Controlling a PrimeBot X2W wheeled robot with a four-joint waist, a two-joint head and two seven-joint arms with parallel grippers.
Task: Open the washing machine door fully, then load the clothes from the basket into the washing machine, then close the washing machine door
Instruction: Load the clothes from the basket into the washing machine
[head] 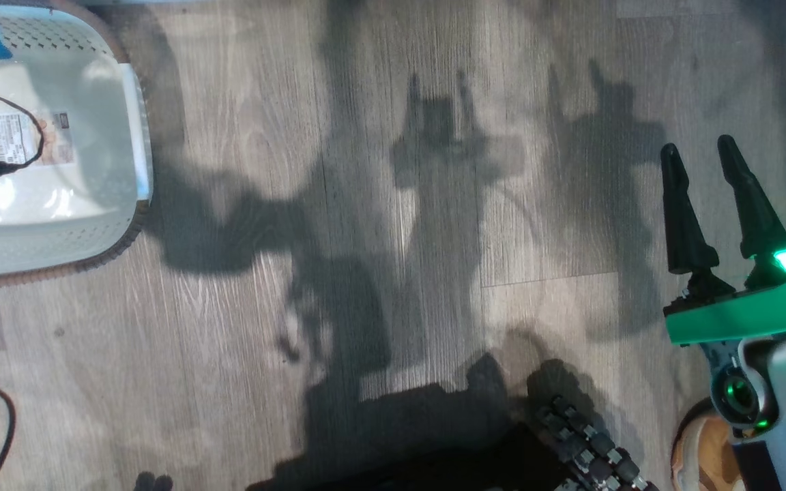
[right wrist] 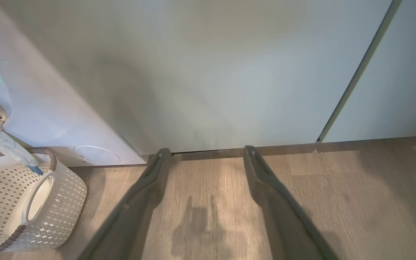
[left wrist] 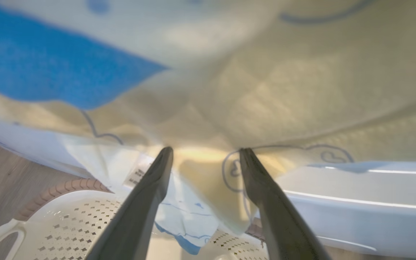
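Clothes (left wrist: 265,90) are hanging over the basket (left wrist: 67,216) beside the machine (left wrist: 356,202), draping on the left gripper (left wrist: 206,151), whose jaws are standing spread, so the unpinched cloth is risking slipping into the basket; the right gripper (head: 698,143) is idling, jaws spread.

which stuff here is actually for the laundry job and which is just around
For the job:
- basket
- clothes, hanging over the basket
- washing machine

Just around:
- pale green cabinets
- wood floor
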